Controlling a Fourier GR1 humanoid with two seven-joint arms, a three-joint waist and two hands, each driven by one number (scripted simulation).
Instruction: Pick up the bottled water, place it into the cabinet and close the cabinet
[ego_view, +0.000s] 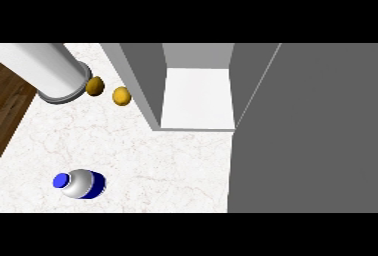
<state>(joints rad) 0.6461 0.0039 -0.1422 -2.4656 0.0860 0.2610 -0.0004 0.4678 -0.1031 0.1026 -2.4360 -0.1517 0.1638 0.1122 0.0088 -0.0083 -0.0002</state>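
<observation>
The bottled water (80, 184) stands on the marble counter at the lower left, seen from above, with a blue cap, a silvery shoulder and a blue band. The grey cabinet (140, 80) is up and to the right of it, standing open so that its white inner shelf (198, 97) shows. Its grey door (310, 130) is swung out and fills the right side of the view. Neither hand shows in the head view.
A big white cylinder with a grey rim (48, 70) leans in from the upper left. Two small yellow-brown round things (94, 86) (121, 96) lie between it and the cabinet. Dark wood floor (11, 105) shows past the counter's left edge.
</observation>
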